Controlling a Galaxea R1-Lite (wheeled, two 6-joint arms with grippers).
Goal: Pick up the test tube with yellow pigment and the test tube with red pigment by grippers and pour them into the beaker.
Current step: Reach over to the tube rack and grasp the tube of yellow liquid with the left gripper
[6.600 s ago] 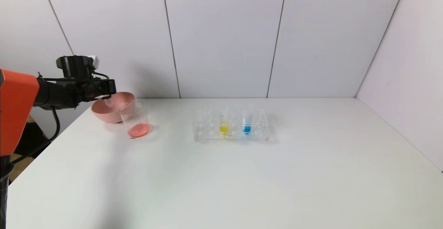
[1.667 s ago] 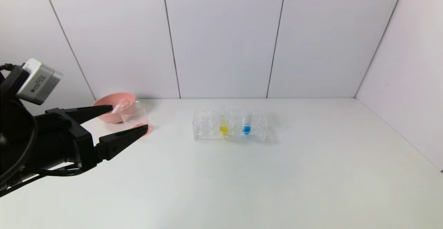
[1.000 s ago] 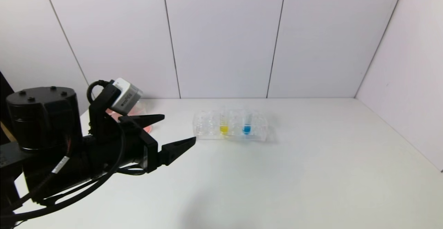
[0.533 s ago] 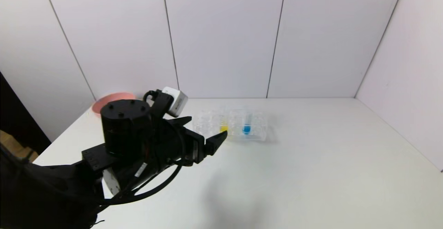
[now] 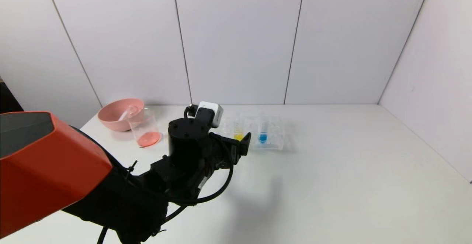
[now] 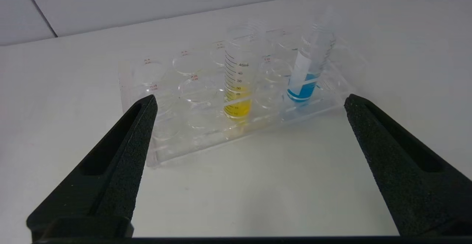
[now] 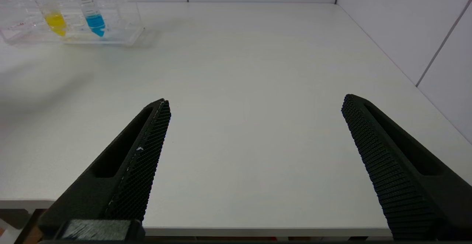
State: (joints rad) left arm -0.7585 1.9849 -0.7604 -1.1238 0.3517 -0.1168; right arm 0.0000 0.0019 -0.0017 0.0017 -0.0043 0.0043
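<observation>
Left hand: spread wide, empty — low over the table, just short of the rack.
Yellow tube: upright in the rack, straight ahead between the fingers, long axis vertical.
Right hand: spread, parked well apart — the left is nearer.
Beaker: far left, red liquid inside.

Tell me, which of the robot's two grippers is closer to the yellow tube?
Left. The left gripper hovers open right before the yellow tube in its rack; the right gripper waits far back near the table's edge.
</observation>
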